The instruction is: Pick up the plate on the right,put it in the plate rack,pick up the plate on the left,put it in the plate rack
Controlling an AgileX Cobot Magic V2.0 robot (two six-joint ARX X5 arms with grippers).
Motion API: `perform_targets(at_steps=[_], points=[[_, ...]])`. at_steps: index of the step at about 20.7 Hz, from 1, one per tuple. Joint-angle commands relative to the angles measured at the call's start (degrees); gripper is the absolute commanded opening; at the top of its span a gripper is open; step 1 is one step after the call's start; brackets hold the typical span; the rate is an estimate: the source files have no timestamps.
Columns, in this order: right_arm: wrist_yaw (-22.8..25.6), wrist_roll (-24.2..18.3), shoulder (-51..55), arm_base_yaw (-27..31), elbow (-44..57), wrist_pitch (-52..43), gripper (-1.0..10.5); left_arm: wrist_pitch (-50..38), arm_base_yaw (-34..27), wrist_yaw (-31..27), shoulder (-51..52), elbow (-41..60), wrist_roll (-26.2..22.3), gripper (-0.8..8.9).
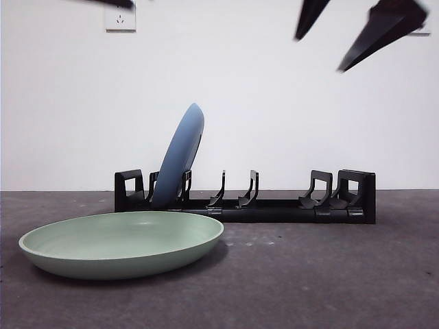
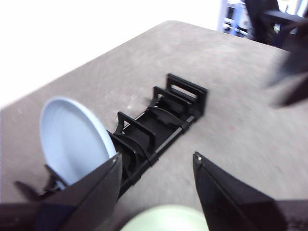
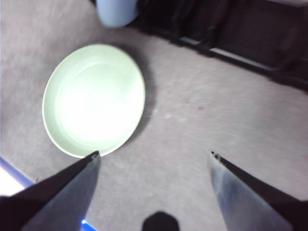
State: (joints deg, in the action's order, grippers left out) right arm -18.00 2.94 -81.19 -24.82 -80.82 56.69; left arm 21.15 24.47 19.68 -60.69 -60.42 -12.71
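Observation:
The plate rack (image 1: 274, 209) lies across the middle of the table. A blue plate (image 1: 180, 157) stands on edge in its left end, leaning slightly right. In front of it, at the left, a pale green plate (image 1: 123, 240) lies flat on the table. My right gripper (image 1: 319, 53) hangs open and empty high at the upper right, well above the rack's right end. Its wrist view shows the open jaws (image 3: 154, 154) over bare table, with the green plate (image 3: 94, 98) off to one side. My left gripper (image 2: 156, 155) is open and empty, facing the rack (image 2: 144, 132) and the blue plate (image 2: 72, 139).
A white wall with a socket (image 1: 120, 15) stands behind the rack. The left arm shows only as a black tip (image 1: 113, 3) at the top left. The right arm (image 2: 288, 72) appears blurred beyond the rack's far end in the left wrist view.

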Motion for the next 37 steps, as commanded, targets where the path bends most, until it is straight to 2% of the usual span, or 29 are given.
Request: perform_targets(at_steps=[1,2,5,9,13,18,25,27,30,37], points=[[0.0,2.1,-4.0,-3.2,0.9,-2.6,3.8,7.4,0.4,-0.2,7.3,0.3,-8.1,2.62],[0.0,2.8,-5.8,-4.3,0.9,-3.7,3.8,10.5,0.5,-0.3,9.8,0.3,-10.0,2.66],[0.7,3.6,-12.9,-7.3,0.9,-6.3,3.8,21.3,0.5,-0.3,17.0,0.3,-14.8,3.92],[2.5,5.2,-22.1,-9.7,0.9,-9.7,3.8,30.3,0.5,-0.3,22.4,0.3,-18.1,3.93],[3.3,6.8,-27.6,-11.3,0.9,-13.1,3.8,35.2,0.5,-1.3,23.6,0.3,-21.6,4.5],[4.2,9.1,-29.7,-12.3,0.9,-16.6,3.8,36.2,1.9,-5.3,23.3,0.3,-22.6,4.5],[6.3,9.7,-32.6,-12.7,0.9,-19.1,3.7,36.6,4.0,-13.7,23.0,0.3,-22.6,4.5],[6.3,10.5,-32.7,-12.7,0.9,-19.6,3.4,36.6,4.5,-14.2,23.0,0.3,-23.1,4.5],[6.2,10.6,-32.7,-12.7,0.9,-20.5,1.9,36.5,5.3,-15.3,22.6,0.3,-23.8,4.5],[6.3,11.6,-33.5,-12.7,0.9,-20.7,1.9,36.5,7.4,-16.0,20.7,0.3,-24.2,4.5]])
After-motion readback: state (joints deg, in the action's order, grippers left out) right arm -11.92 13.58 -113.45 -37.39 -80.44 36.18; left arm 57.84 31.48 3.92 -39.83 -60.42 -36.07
